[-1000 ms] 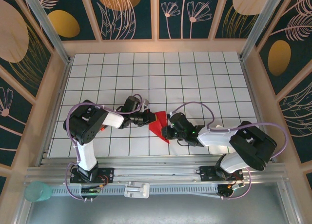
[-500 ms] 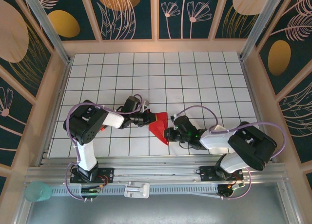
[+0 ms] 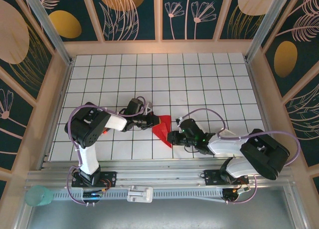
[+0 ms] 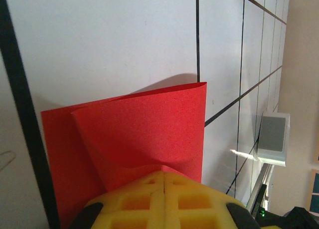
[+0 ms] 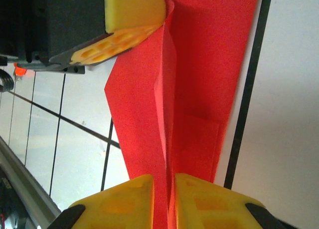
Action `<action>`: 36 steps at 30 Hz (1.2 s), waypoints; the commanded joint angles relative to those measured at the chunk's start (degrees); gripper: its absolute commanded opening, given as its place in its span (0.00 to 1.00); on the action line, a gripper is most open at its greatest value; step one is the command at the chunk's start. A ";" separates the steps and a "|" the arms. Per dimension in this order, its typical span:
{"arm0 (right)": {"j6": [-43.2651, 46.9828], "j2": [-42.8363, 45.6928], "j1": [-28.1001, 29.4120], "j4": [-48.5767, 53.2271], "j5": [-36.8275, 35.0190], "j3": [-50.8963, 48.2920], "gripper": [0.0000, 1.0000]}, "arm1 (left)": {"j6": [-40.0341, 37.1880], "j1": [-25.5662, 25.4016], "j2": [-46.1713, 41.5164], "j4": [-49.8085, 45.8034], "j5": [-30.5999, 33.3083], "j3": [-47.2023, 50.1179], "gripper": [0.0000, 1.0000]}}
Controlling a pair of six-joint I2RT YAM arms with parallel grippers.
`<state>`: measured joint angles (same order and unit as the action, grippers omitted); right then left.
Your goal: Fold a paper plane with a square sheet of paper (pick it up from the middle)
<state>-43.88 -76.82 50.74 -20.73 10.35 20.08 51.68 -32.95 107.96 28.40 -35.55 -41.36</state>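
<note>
The square sheet of paper (image 3: 162,128) is a creased red shape, pointed toward the near edge, lying on the white grid table (image 3: 199,79) between my two grippers. My left gripper (image 3: 153,120) is shut on its left edge; in the left wrist view the paper (image 4: 144,129) bulges up in front of the closed yellow fingertips (image 4: 163,176). My right gripper (image 3: 171,137) sits at the paper's near right end. In the right wrist view its yellow fingers (image 5: 124,199) stand slightly apart, with the paper's raised centre fold (image 5: 167,114) running between them.
The left gripper's yellow finger (image 5: 132,9) shows at the paper's far end in the right wrist view. A teal cup (image 3: 39,195) and a white block (image 3: 139,193) sit on the near rail. Wooden walls (image 3: 57,104) bound the table.
The right arm's elbow has swung right and toward the near edge. The right gripper has shifted slightly nearer along the paper, and its jaws have parted a little. The left arm is unmoved.
</note>
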 commanded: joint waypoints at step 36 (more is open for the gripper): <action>-5.01 2.21 7.23 7.14 -7.62 0.85 0.19 | -0.93 0.25 0.14 -4.03 1.70 0.34 0.00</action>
<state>-47.59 -75.26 57.01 -13.82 3.05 21.98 51.51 -32.93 107.94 28.18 -35.53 -41.47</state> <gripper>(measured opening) 0.186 0.061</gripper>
